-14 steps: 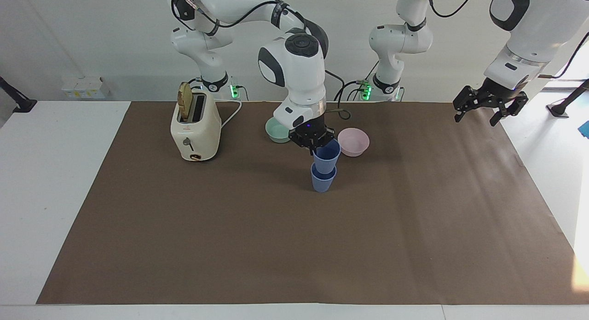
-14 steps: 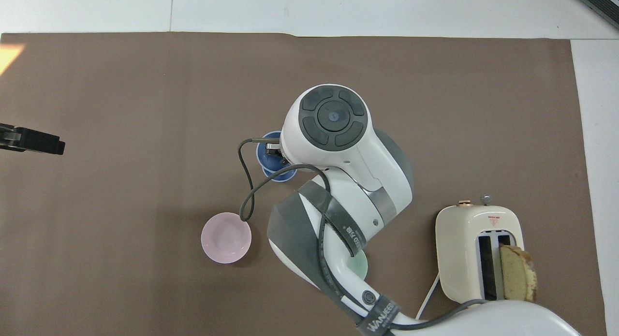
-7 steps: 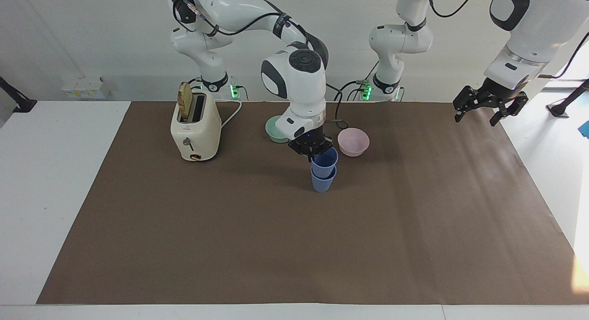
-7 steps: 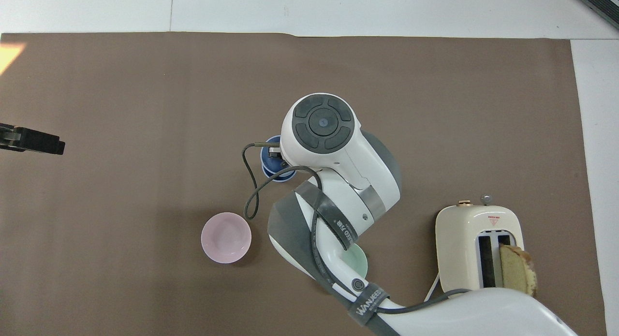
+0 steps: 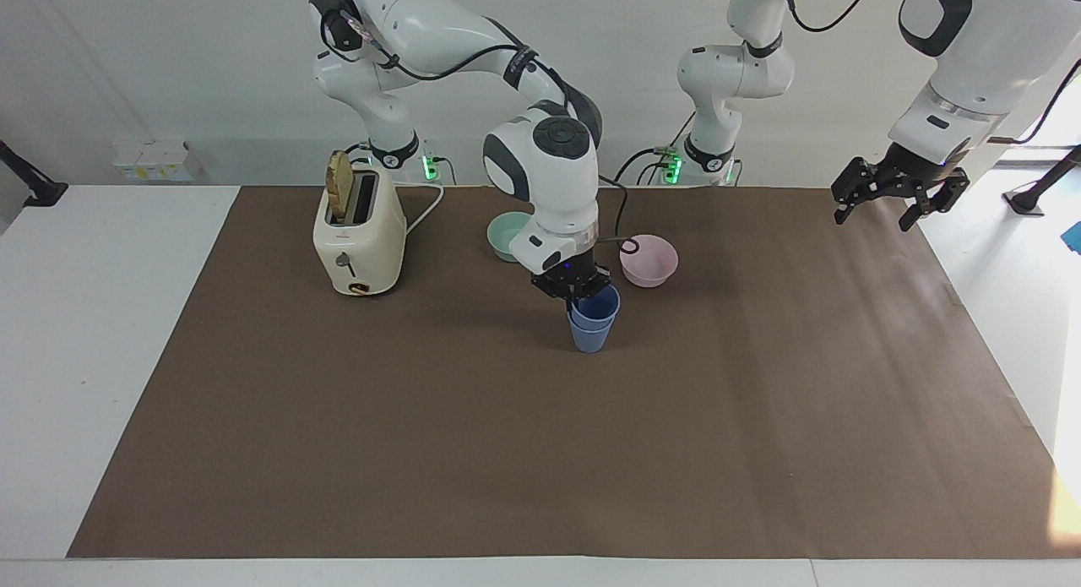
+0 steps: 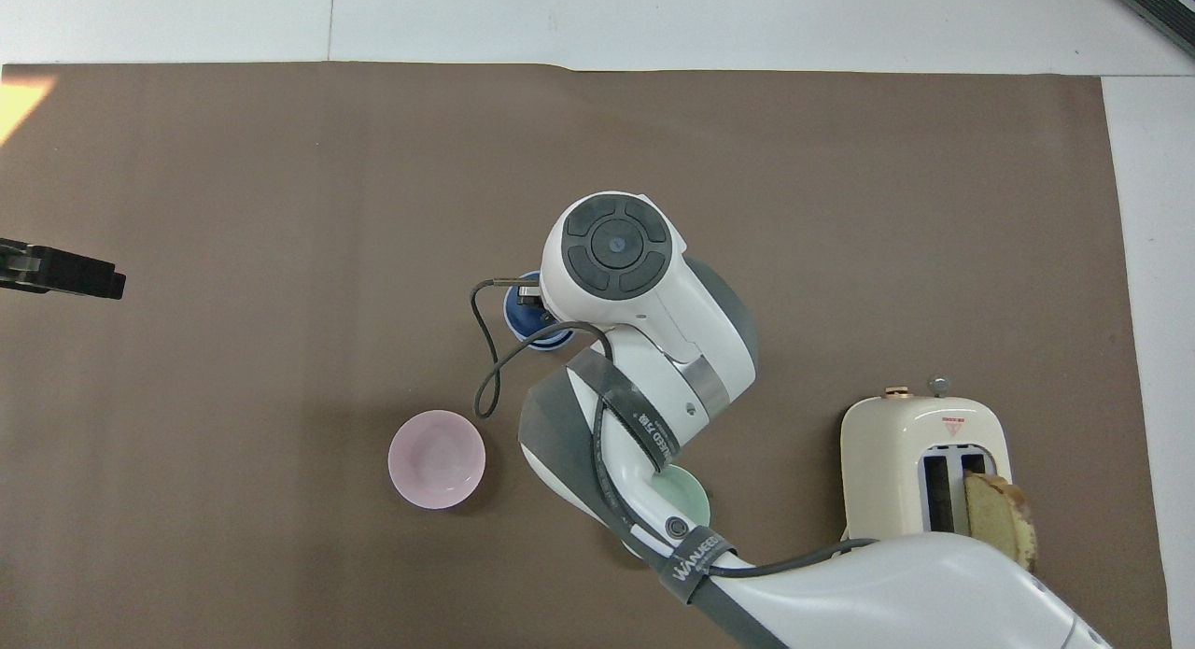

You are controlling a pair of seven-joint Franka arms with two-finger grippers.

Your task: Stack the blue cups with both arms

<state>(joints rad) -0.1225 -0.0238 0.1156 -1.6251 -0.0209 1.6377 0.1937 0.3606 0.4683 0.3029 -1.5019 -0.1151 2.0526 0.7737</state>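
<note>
Two blue cups stand nested mid-table: the upper blue cup (image 5: 600,302) sits deep inside the lower blue cup (image 5: 590,339), which rests on the brown mat. My right gripper (image 5: 578,297) is shut on the upper cup's rim on the side toward the toaster. In the overhead view the right wrist covers most of the cups; only a blue edge of the cups (image 6: 526,323) shows. My left gripper (image 5: 899,200) hangs open and holds nothing over the mat's edge at the left arm's end of the table, also seen as a dark gripper (image 6: 62,271) in the overhead view.
A pink bowl (image 5: 649,260) and a teal bowl (image 5: 505,236) sit nearer to the robots than the cups. A cream toaster (image 5: 359,236) with a bread slice (image 5: 339,184) stands toward the right arm's end. The bases of my two white arms stand at the table's robot edge.
The right gripper has lowered the upper cup, which stood high on the lower cup a second ago and now sits deep in it. The left arm has not moved.
</note>
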